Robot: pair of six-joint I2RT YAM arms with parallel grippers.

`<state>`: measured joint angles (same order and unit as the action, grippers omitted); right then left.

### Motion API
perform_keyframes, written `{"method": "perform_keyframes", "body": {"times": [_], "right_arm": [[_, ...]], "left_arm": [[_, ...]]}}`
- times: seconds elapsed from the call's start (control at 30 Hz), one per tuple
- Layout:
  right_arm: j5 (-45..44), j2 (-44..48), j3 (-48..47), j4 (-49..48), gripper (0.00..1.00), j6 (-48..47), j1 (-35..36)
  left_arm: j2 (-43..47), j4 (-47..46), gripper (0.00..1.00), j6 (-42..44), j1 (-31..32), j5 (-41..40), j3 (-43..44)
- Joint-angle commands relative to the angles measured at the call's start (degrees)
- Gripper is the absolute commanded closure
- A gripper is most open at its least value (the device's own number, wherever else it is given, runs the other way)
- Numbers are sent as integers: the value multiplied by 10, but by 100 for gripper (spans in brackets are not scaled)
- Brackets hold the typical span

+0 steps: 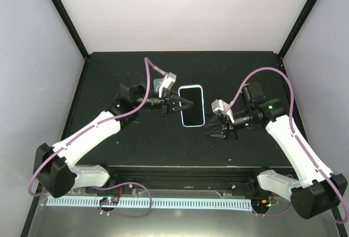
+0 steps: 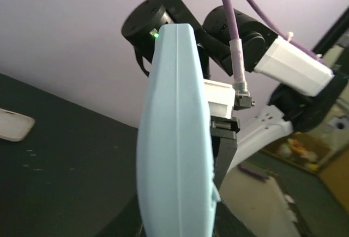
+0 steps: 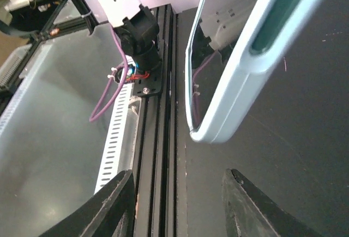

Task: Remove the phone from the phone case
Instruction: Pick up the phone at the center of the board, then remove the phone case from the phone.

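Observation:
The phone [image 1: 192, 109] is held screen-up above the table's middle in its light blue case [image 1: 192, 87]. My left gripper [image 1: 188, 104] reaches in from the left and is shut on the case's left long edge. In the left wrist view the case's edge [image 2: 174, 139] fills the middle between my left gripper's [image 2: 177, 223] dark fingers. My right gripper [image 1: 221, 132] is open and empty, just off the phone's near right corner. In the right wrist view the case [image 3: 245, 84] and the glossy screen [image 3: 218, 46] are ahead of the right gripper [image 3: 180, 199], apart from both fingers.
A small flat white object [image 2: 13, 123] lies on the black table [image 1: 136, 144] beside the left arm. The black rail of the table's front edge [image 3: 163, 139] runs some way from my right gripper, with a slotted white cable duct [image 1: 163, 201] beyond it.

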<state>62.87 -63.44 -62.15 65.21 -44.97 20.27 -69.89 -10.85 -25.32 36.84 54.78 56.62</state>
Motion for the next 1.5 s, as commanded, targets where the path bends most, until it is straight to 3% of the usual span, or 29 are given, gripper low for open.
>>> {"method": "perform_keyframes", "body": {"times": [0.0, 0.2, 0.37, 0.53, 0.73, 1.13, 1.4, 1.47], "right_arm": [[-45, 23, -34, -14, 56, -13, 25], [-62, 17, -53, -46, 62, 37, 54], [-83, 31, -46, -68, 65, 75, 85], [-96, 40, -56, -66, 65, 86, 106], [-128, 31, -64, -48, 79, 61, 118], [-137, 13, -79, -39, 89, 46, 120], [-158, -11, -94, -48, 90, 66, 119], [-142, -17, -102, -36, 83, 64, 119]], "left_arm": [[-31, -72, 98, -69, 1, 124, 62], [-16, -216, 98, -137, -14, 144, -21], [-4, -192, 99, -127, -15, 135, -23], [-3, -232, 99, -164, -14, 143, -33], [7, -224, 99, -166, -14, 147, -33], [4, -230, 98, -181, -13, 162, -33], [12, -229, 99, -175, -7, 167, -35], [13, -219, 99, -168, -7, 165, -35]]}}
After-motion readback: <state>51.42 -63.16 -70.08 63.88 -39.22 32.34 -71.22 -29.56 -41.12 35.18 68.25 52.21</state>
